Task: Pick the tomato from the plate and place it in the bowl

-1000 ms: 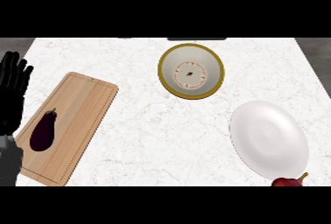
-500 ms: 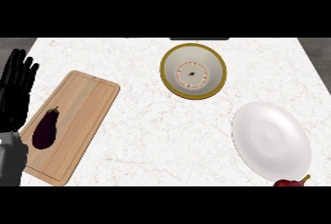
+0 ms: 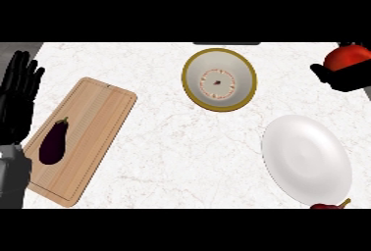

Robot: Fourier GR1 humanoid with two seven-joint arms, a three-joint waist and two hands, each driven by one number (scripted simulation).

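Note:
A red tomato (image 3: 348, 55) shows at the upper right edge of the head view, above the counter. My right hand (image 3: 345, 77) is curled under and around it; much of the hand is cut off by the edge. The white plate (image 3: 307, 158) lies bare at the lower right. The bowl (image 3: 220, 80), white inside with a gold rim, stands at top centre, well to the left of the tomato. At the left edge my left hand (image 3: 19, 94) rests open with its fingers up.
A wooden cutting board (image 3: 98, 122) lies at the left with a dark purple eggplant (image 3: 54, 142) on it. A small red item (image 3: 328, 206) peeks in below the plate at the lower edge. Bare marble counter (image 3: 188, 152) spreads between board and plate.
My right hand with the tomato has come into view at the upper right edge. The left hand, board, bowl and plate have hardly shifted.

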